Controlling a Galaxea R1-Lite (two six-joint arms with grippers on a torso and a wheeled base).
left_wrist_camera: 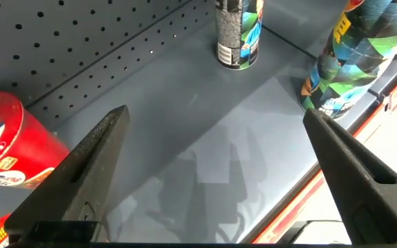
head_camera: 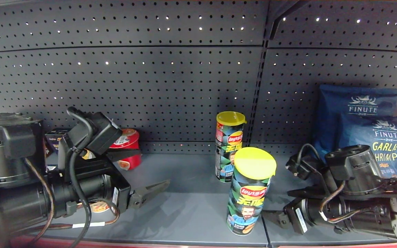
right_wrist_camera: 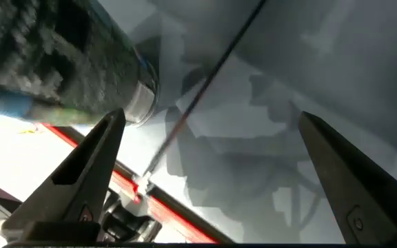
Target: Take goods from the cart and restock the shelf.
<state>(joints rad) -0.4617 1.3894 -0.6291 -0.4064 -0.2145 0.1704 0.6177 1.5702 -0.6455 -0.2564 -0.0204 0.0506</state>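
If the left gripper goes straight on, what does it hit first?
Probably the rear chip can, near the line between its open fingers; the front chip can sits off to one side. Depth is unclear.

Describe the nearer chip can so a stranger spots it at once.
On the dark shelf, near its middle seam, stand two yellow-lidded chip cans. The front can is at the shelf's front edge; the rear can stands farther back, toward the pegboard.

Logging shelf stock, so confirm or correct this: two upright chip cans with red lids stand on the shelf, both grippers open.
The lids are yellow, not red; the head view shows it. The front can and rear can do stand upright on the shelf, left gripper and right gripper open.
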